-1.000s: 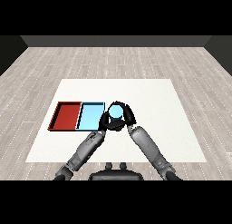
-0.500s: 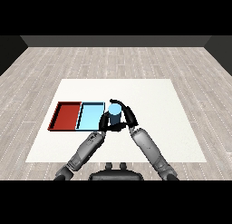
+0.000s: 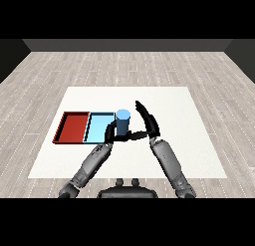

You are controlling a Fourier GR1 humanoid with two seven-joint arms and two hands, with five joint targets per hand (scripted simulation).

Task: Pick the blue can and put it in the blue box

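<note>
My left hand holds the blue can point(image 3: 122, 121) upright, just right of the light blue tray point(image 3: 98, 126). My right hand point(image 3: 148, 122) is open to the right of the can, fingers straight and spread away from it. Only its thumb point(image 3: 132, 136) reaches toward the can's base. My left hand point(image 3: 108, 134) sits low against the can's left side, over the tray's near right corner, partly hidden by the can.
The red tray point(image 3: 72, 127) lies directly left of the light blue one. Both trays lie on the left half of the white table point(image 3: 179, 115). Grey wood floor surrounds the table.
The right hand, curled round the can a second ago, has opened and its fingers have swung away to the right. The can has come slightly left and is now held in my left hand near the blue tray's edge.
</note>
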